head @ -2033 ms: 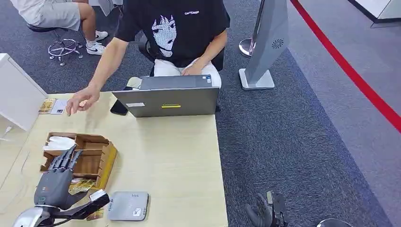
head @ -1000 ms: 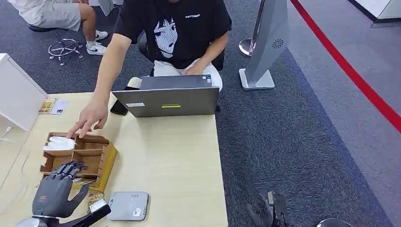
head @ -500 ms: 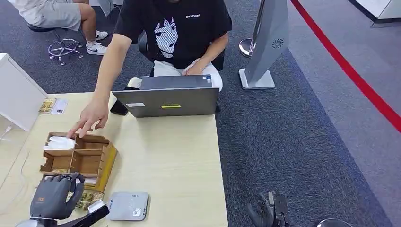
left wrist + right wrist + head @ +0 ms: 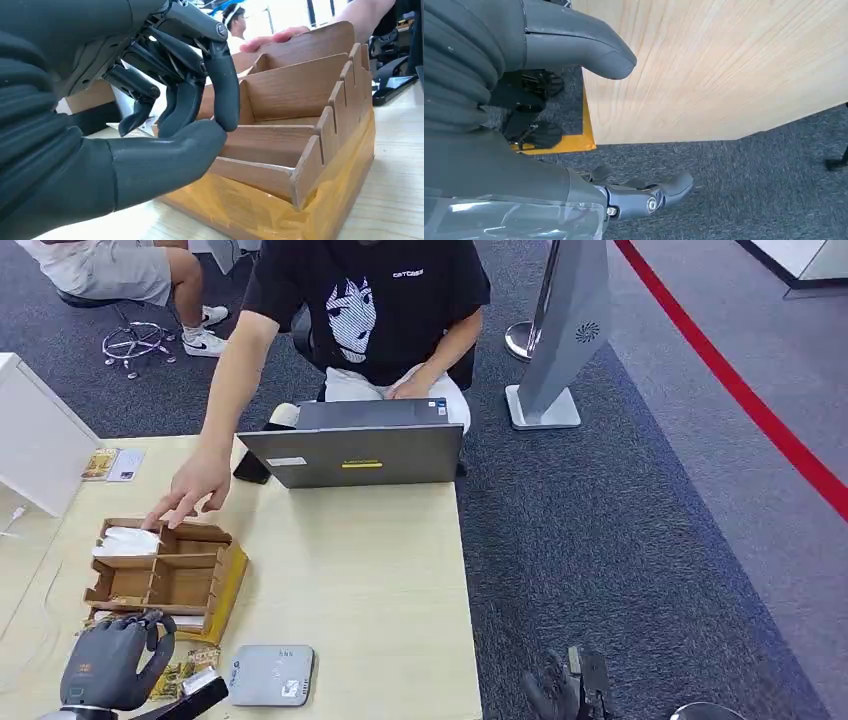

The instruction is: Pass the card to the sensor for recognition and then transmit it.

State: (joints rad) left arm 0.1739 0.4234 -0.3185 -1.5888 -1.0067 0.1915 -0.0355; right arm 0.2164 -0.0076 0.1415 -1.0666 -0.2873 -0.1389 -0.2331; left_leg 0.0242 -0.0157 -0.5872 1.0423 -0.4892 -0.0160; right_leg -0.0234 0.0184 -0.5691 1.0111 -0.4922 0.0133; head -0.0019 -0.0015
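Observation:
My left hand (image 4: 110,662) hovers low over the table's near left corner, just in front of the wooden divider box (image 4: 228,585). Its fingers are curled in against the thumb. A yellowish patterned card (image 4: 178,677) lies on the table beside the thumb. In the left wrist view the hand (image 4: 165,100) has a fingertip on the thumb, and the card itself is hidden. The flat grey sensor (image 4: 270,676) lies to the right of the card. My right hand (image 4: 562,695) hangs beside the table over the carpet, and its fingers (image 4: 649,197) are apart and hold nothing.
A seated person reaches across with a hand (image 4: 195,487) touching the box's far edge (image 4: 300,90). A grey laptop (image 4: 355,452) stands at the table's far side. Two more cards (image 4: 112,464) lie far left beside a white box (image 4: 35,445).
My left hand has pulled back out of the divider box toward me and curled its fingers. The person's hand has moved onto the box's far edge.

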